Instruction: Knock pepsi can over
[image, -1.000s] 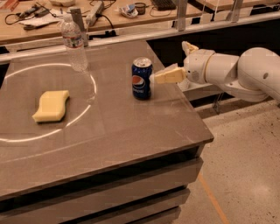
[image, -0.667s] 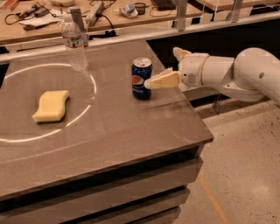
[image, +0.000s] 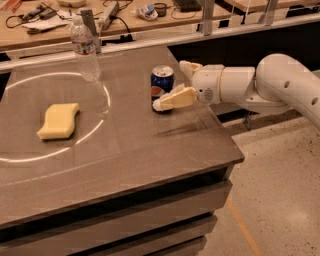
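The pepsi can, blue with a silver top, stands upright on the grey table near its right side. My gripper reaches in from the right at the can's height. It is open. The near finger lies across the can's lower right part and its tip covers the base. The far finger sits just right of the can's top, apart from it. The white arm stretches off to the right.
A clear water bottle stands at the table's back left. A yellow sponge lies on the left inside a ring of light. A cluttered bench and a rail run behind. The table's right edge drops to the floor.
My gripper has moved left toward the can, and its near finger now overlaps the can's lower part. The can still stands upright in the same spot.
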